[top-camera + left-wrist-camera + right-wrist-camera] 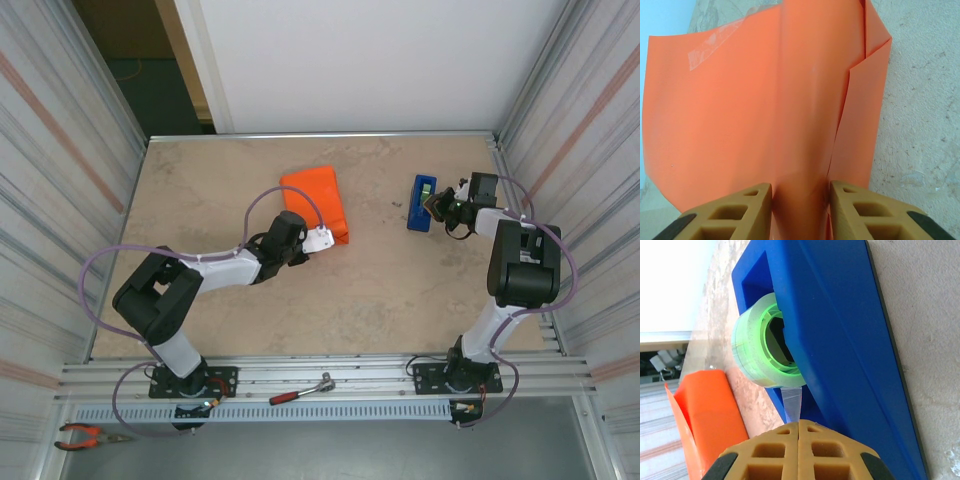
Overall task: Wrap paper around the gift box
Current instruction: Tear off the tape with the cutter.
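Note:
The orange paper (318,200) lies as a box-sized parcel at the middle of the table, and the gift box is hidden under it. My left gripper (318,240) sits at the parcel's near end. In the left wrist view my left gripper (801,200) is shut on a raised fold of the paper (765,100). A strip of clear tape (715,42) is stuck near the paper's far corner. My right gripper (799,426) is shut on the free end of the tape (793,402), which comes off the green-cored roll (752,350).
The blue tape dispenser (421,202) stands right of the parcel, with my right gripper (437,205) against it. Striped curtains close in the table on both sides. A ratchet wrench (300,390) lies on the near rail and pliers lie in front of it, off the table surface.

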Controlling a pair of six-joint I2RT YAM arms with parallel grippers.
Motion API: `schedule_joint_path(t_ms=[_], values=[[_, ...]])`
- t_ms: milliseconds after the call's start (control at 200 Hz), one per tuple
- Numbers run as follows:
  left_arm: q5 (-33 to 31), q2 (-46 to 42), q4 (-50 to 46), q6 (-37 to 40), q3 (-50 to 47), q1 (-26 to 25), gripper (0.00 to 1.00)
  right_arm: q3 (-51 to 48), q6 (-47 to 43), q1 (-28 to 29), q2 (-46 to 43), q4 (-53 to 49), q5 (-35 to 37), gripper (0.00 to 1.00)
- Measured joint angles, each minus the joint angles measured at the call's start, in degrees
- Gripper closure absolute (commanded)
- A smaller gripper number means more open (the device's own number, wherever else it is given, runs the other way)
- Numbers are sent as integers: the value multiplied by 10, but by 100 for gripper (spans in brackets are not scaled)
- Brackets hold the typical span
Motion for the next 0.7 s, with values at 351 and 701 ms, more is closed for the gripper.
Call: schedule_joint_path(t_ms=[351, 701], values=[[0, 0, 0, 0, 0, 0, 66, -20, 16, 9, -47, 14, -9, 100], [0, 0, 0, 0, 0, 0, 66, -67, 33, 9, -90, 35, -9, 100]])
